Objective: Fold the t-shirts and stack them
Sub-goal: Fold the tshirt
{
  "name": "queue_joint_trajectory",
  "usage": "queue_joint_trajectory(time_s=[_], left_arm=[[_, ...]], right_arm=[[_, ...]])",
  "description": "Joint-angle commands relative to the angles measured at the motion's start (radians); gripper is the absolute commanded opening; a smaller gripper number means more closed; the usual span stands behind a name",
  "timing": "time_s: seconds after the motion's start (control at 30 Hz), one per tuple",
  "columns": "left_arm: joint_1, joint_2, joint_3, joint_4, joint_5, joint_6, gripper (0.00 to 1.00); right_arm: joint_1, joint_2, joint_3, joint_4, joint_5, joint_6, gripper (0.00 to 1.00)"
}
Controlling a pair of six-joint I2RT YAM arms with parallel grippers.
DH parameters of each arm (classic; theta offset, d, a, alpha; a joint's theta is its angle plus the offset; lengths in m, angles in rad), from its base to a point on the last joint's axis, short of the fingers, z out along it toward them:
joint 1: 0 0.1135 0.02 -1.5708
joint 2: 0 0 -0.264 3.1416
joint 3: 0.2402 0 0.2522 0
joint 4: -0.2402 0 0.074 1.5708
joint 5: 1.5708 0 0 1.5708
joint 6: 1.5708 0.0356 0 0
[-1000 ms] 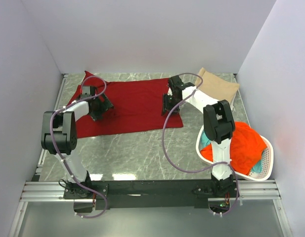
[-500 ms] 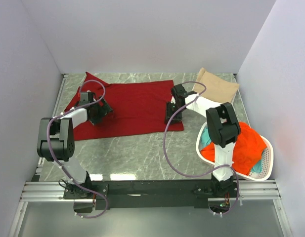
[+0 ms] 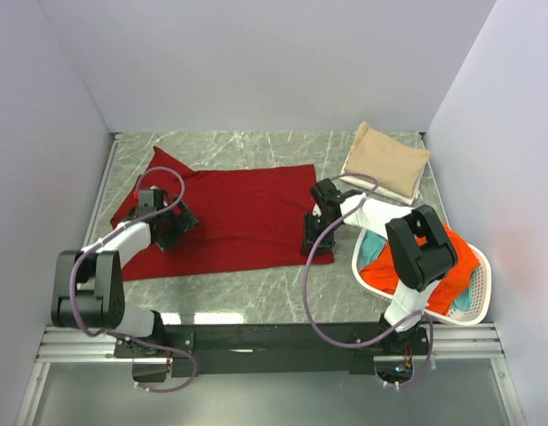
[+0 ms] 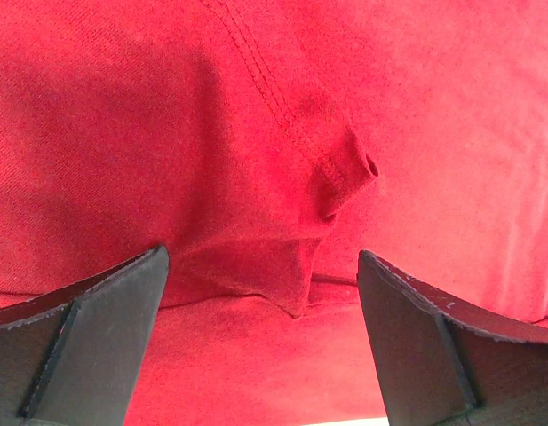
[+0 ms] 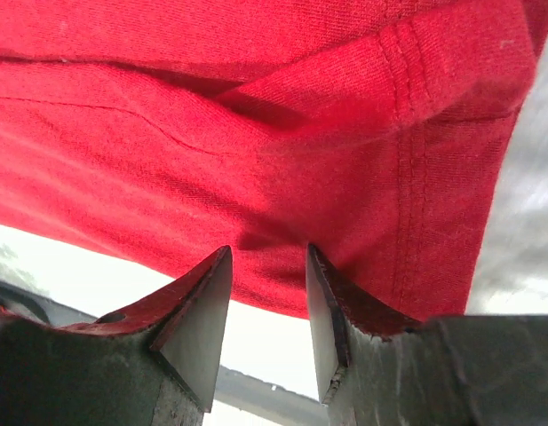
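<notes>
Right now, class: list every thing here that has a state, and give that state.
dark red t-shirt, laid out long, partly folded
tan t-shirt, folded
laundry basket, holding shirts
orange-red t-shirt, crumpled inside it
teal t-shirt, mostly buried
left gripper, open
right gripper, part open at the hem

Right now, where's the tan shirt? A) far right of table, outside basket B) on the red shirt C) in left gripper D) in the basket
A: the tan shirt lies folded at the table's far right, beyond the white basket and clear of the red shirt.
</notes>
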Motion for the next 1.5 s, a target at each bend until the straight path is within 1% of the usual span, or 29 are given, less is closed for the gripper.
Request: queue_joint_trajectory(time_s=[0.0,0.17,0.27,0.3,0.37,0.4,0.47,0.5,0.6,0.63,0.7,0.73,0.77,0.83,1.03,1.2,1.47], left_arm=[[0.006,-0.041,-0.106,-0.188,-0.043,-0.017,0.97],[0.006,-0.162,-0.095,-0.217,-0.015,-0.046,0.97],[0.006,-0.185,-0.02,-0.266,-0.029,-0.031,0.98],[0.006,-0.185,0.033,-0.277,-0.034,-0.017,0.97],[0.006,-0.17,0.086,-0.294,-0.044,0.001,0.98],[0.006,-0.162,0.13,-0.291,-0.054,0.007,0.99],[0.006,-0.127,0.167,-0.282,-0.067,0.015,0.99],[0.006,-0.107,0.199,-0.27,-0.074,0.02,0.99],[0.006,-0.029,0.244,-0.222,-0.065,0.027,0.99],[0.006,0.006,0.25,-0.207,-0.054,0.027,0.99],[0.004,0.04,0.261,-0.178,-0.031,0.024,0.99],[0.006,0.069,0.259,-0.136,0.013,0.021,0.99],[0.029,0.082,0.253,-0.116,0.032,0.011,0.99],[0.029,0.115,0.25,-0.073,0.058,0.001,0.99],[0.03,0.163,0.203,-0.015,0.075,-0.005,0.99],[0.03,0.188,0.143,0.01,0.074,-0.014,0.98],[0.029,0.186,0.063,-0.027,0.038,-0.038,0.98]], right_arm=[[0.037,-0.032,-0.097,-0.12,0.046,0.038,0.47],[0.1,-0.087,-0.079,-0.181,0.049,0.057,0.47],[0.103,-0.12,-0.002,-0.244,0.084,0.052,0.47],[0.103,-0.126,0.063,-0.262,0.101,0.048,0.47],[0.103,-0.123,0.137,-0.31,0.142,0.034,0.47],[0.1,-0.118,0.209,-0.313,0.153,0.022,0.47],[0.097,-0.088,0.272,-0.301,0.17,0.009,0.47],[0.09,-0.052,0.335,-0.296,0.174,-0.009,0.47],[0.074,0.018,0.418,-0.243,0.181,-0.03,0.47],[0.068,0.032,0.428,-0.196,0.173,-0.034,0.47],[0.061,0.066,0.429,-0.145,0.158,-0.035,0.47],[0.054,0.074,0.423,-0.097,0.154,-0.035,0.47],[0.051,0.083,0.406,-0.077,0.148,-0.035,0.47],[0.047,0.101,0.383,-0.03,0.144,-0.035,0.47],[0.042,0.103,0.251,0.046,0.141,-0.031,0.47],[0.044,0.115,0.161,0.063,0.136,-0.02,0.47],[0.044,0.101,0.066,0.007,0.145,0.003,0.46]])
